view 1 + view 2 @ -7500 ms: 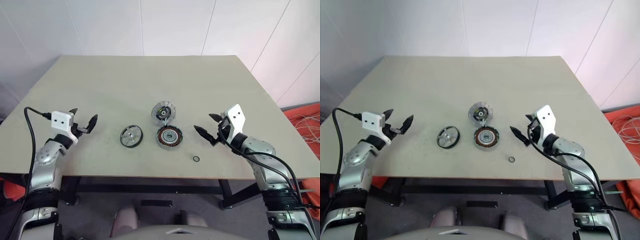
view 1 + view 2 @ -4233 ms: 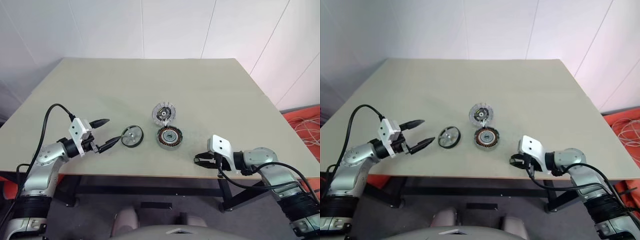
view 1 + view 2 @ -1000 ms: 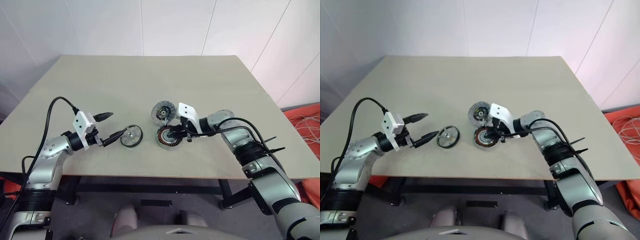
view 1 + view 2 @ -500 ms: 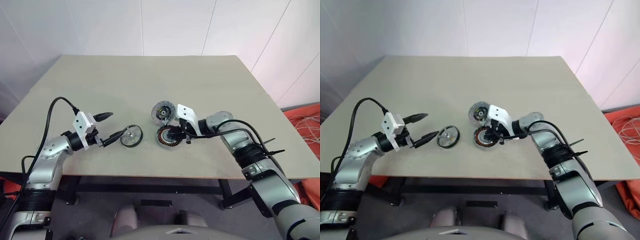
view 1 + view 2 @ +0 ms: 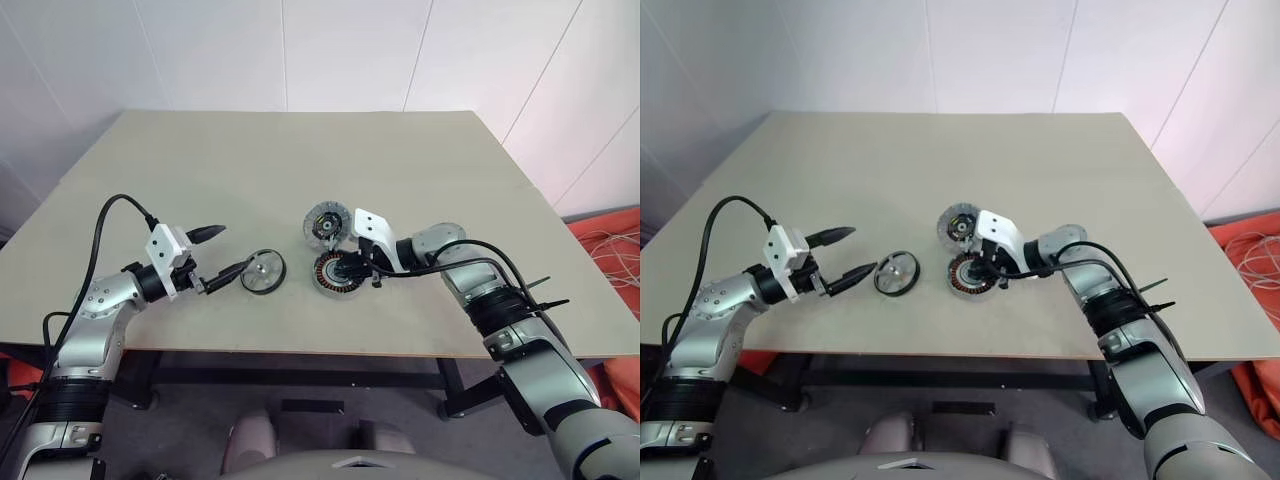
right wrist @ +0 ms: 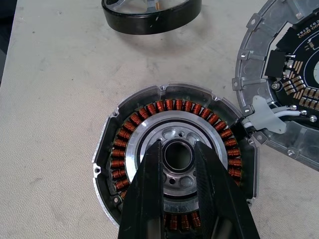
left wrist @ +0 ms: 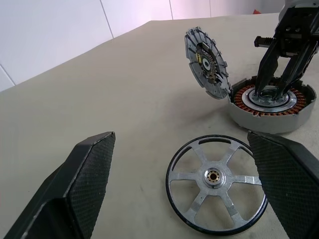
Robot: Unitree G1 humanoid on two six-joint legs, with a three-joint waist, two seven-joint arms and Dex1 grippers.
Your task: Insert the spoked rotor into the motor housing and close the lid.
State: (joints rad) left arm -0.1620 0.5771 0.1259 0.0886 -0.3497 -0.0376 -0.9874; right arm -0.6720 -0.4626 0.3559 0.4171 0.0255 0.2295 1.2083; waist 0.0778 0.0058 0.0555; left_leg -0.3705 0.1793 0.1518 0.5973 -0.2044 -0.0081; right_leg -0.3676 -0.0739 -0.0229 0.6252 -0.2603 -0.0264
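Note:
The spoked rotor (image 5: 263, 271) lies flat on the table, silver spokes up, black rim around it. My left gripper (image 5: 236, 247) hovers just left of it, open wide, its fingers (image 7: 84, 174) flanking the rotor (image 7: 214, 181) without touching. The motor housing (image 5: 338, 272) sits to the rotor's right, copper windings (image 6: 149, 107) showing. My right gripper (image 6: 178, 149) stands on its silver hub, fingers nearly together around a small black ring at the hub's centre. The lid (image 5: 325, 223) leans tilted against the housing's far edge, joined to it by white wires (image 6: 279, 113).
The beige table (image 5: 250, 160) stretches wide behind the parts. Its front edge runs close below both arms. A black cable (image 5: 105, 215) loops over my left arm. Orange fabric and cables lie on the floor at the right (image 5: 610, 240).
Nothing has moved in the last second. Before that, my right gripper came from the small ring's spot near the front edge to the housing's hub, and my left gripper neared the rotor.

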